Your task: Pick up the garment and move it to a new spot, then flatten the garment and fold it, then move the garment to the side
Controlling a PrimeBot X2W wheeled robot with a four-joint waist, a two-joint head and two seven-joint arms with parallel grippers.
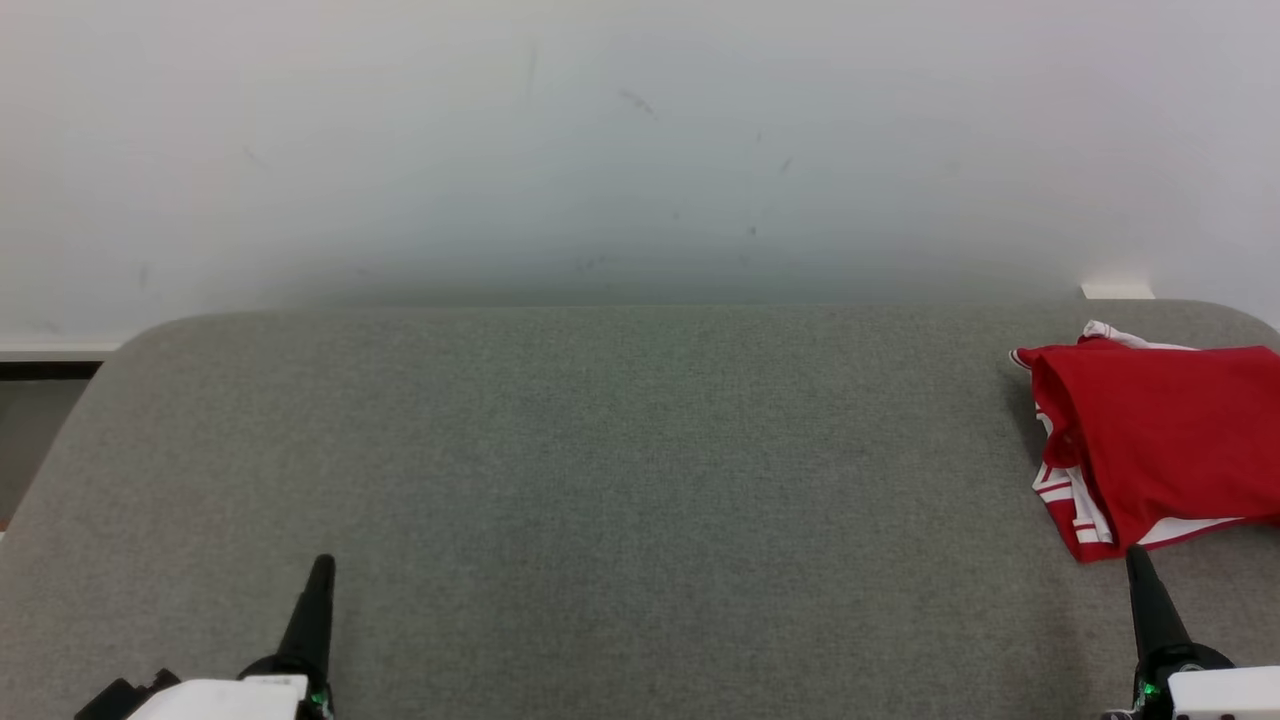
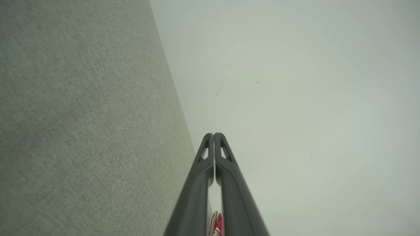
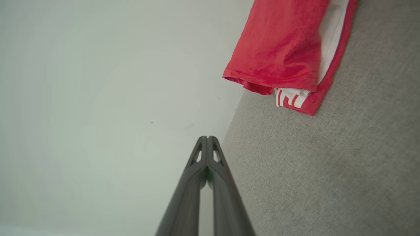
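Observation:
A red garment (image 1: 1160,440) with white trim lies folded at the far right of the grey table (image 1: 600,470), running past the right edge of the head view. In the right wrist view the garment (image 3: 282,49) lies at the top, a white printed layer peeking from its folded end. A sliver of the garment (image 2: 216,224) shows between the left fingers. My left gripper (image 1: 322,566) rests at the lower left, shut and empty, far from the garment. My right gripper (image 1: 1136,556) sits shut just below the garment's near corner, holding nothing. Both wrist views show the fingers pressed together: left gripper (image 2: 213,134), right gripper (image 3: 207,137).
A pale wall (image 1: 640,150) rises behind the table's far edge. The table's corners are rounded, and a strip of floor and baseboard (image 1: 50,350) shows at the far left. A small white block (image 1: 1117,291) sits behind the table at the right.

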